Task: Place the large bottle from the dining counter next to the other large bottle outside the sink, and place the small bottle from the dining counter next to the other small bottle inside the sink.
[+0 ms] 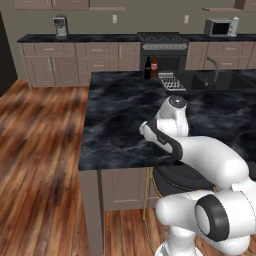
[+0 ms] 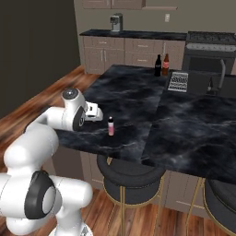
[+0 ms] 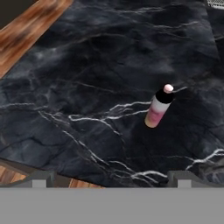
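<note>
Black white-veined marble dining counter (image 2: 138, 99) carries tiny pink bottle w/ pale cap (image 2: 110, 126), upright nr its front edge. Brown red-labelled bottle (image 2: 166, 65) already stands touching tall black bottle (image 2: 158, 65) at counter's far side, so small-bottle step is on. Gripper (image 2: 97, 112) hovers just beside pink bottle, fingers spread wide, holding nothing; next: straddle and close.

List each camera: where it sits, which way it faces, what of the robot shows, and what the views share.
Left base view: behind the arm on its left, facing forward and down over the dining counter toward the sink; the white arm rises at lower right.
Right base view: behind on the right, facing the same counter; the arm rises at lower left, near the small pink bottle.
Hand view: on the hand, looking down at the pink bottle; open fingers at the bottom.
Shared: both base views show the brown bottle beside the black bottle.
</note>
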Motion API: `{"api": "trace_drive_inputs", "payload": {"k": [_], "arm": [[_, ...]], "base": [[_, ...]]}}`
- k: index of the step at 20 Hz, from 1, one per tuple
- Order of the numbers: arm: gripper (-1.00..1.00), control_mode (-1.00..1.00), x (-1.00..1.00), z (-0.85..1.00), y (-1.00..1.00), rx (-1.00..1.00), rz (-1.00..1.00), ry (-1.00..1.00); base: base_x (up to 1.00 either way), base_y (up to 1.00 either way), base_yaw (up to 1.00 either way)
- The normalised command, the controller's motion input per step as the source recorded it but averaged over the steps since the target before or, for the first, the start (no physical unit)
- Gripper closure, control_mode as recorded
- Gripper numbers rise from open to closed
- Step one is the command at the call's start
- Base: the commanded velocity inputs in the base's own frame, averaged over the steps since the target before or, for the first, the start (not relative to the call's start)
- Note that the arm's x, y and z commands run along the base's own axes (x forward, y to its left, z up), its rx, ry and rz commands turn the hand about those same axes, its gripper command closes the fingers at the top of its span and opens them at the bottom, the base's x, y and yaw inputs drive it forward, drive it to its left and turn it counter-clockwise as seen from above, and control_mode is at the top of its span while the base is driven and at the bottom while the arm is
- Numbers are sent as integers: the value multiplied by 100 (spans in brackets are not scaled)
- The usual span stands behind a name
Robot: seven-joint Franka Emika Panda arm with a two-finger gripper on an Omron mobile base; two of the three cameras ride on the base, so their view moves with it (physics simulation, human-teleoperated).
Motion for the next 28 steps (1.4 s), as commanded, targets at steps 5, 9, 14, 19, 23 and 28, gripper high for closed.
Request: {"api": "trace_drive_inputs", "payload": {"k": [5,9,14,19,23,28], "arm": [[-100,-100,0,-2,-8,0,-2,0],[-100,-100,0,-15,-12,0,-2,1],[-100,-100,0,-20,-17,0,0,0],[-100,-100,0,-18,-21,0,0,0],[-100,-100,0,-9,-20,-1,0,0],[-100,-100,4,-2,-11,-1,0,0]], "base": [[0,0,0],[0,0,0],[0,0,0],[0,0,0],[0,0,0],[0,0,0]]}}
